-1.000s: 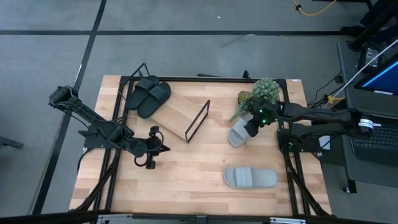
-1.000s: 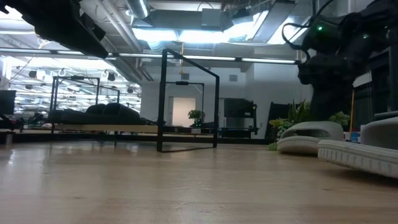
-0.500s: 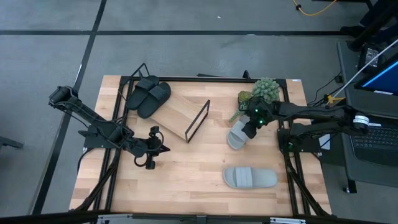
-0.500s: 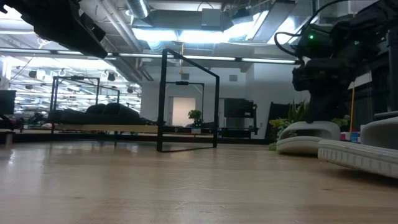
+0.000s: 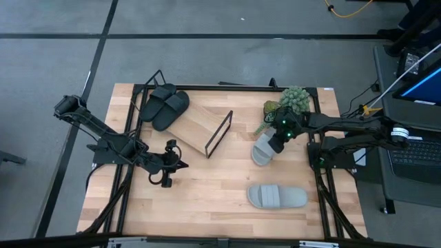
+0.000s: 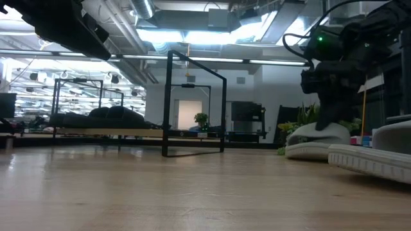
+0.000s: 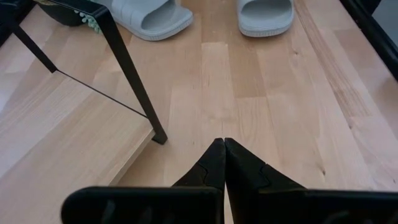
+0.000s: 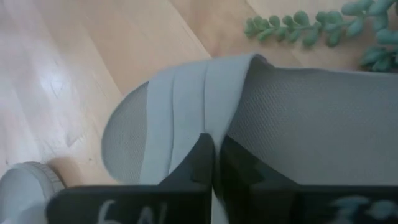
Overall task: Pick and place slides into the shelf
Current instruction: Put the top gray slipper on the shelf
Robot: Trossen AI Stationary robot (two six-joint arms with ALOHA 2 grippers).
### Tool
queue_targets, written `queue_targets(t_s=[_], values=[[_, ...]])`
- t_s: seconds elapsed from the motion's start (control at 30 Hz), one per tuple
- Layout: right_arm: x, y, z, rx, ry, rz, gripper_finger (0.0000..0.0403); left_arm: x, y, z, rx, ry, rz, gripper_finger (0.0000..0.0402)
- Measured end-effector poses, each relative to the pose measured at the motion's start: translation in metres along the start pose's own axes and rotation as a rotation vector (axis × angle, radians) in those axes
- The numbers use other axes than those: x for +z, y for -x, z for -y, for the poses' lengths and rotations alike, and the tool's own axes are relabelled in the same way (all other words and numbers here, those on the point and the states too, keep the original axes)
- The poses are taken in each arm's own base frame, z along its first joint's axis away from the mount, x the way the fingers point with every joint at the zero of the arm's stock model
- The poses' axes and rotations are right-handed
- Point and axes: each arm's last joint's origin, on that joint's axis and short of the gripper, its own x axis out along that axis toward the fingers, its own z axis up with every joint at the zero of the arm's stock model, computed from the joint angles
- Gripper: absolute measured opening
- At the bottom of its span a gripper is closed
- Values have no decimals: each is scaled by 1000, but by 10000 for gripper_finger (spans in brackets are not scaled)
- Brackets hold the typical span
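Grey slide (image 5: 264, 149) lies near the table's right edge beside the plant (image 5: 288, 102), its mate (image 5: 277, 197) nearer the front; two black slides (image 5: 164, 107) already sit on the shelf (image 5: 201, 129). Right gripper (image 5: 278, 140) has its fingers pinched narrow on the strap edge, a thin hold. Best lift slowly and level, then clear the shelf's wire end loop (image 5: 220, 132); left gripper (image 5: 167, 165) waits, pressed closed, at table centre-left.

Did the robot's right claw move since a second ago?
Yes. The right gripper shifted slightly left, away from the plant, and pinched the grey slide.
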Motion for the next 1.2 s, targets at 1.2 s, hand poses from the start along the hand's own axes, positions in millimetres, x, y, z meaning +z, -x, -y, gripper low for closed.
queue_targets(t_s=[1.2], values=[[5, 44, -48, 326, 285, 373, 12, 2, 0, 0, 24, 9, 21, 0]])
